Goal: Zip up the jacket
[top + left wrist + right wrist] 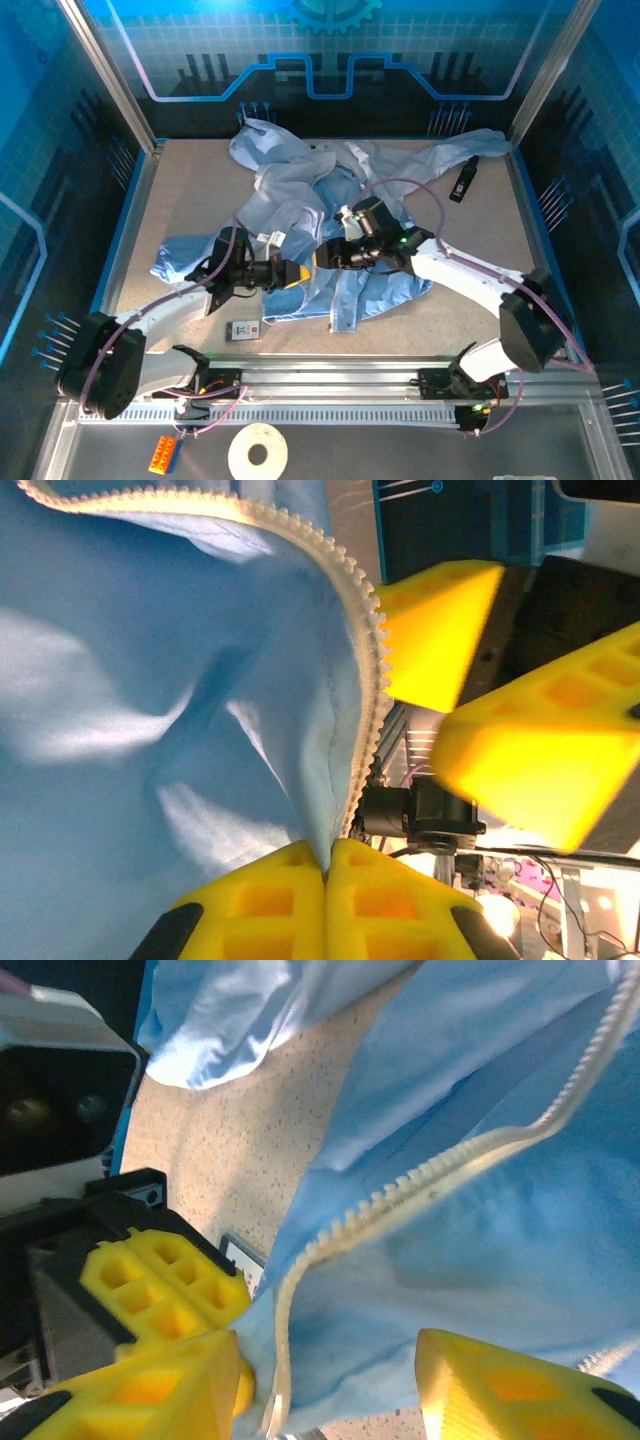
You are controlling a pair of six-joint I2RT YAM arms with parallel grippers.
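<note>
The light-blue jacket [300, 200] lies crumpled over the middle of the table. Its lower front edge is lifted between both grippers. My left gripper [328, 845] is shut on the fabric right beside the pale toothed zipper strip [362, 620], which runs up and away from its fingers. In the top view the left gripper [287, 272] faces my right gripper [322, 256] a short way apart. In the right wrist view the right gripper [328, 1348] stands open, with the zipper strip [440, 1175] and its lower end hanging between the two yellow fingers [500, 1390].
A small white card-like device [243, 329] lies on the table below the jacket hem. A black object [462, 180] rests at the back right by a sleeve. A tape roll [258, 452] and an orange brick [163, 455] sit in front of the arm rail.
</note>
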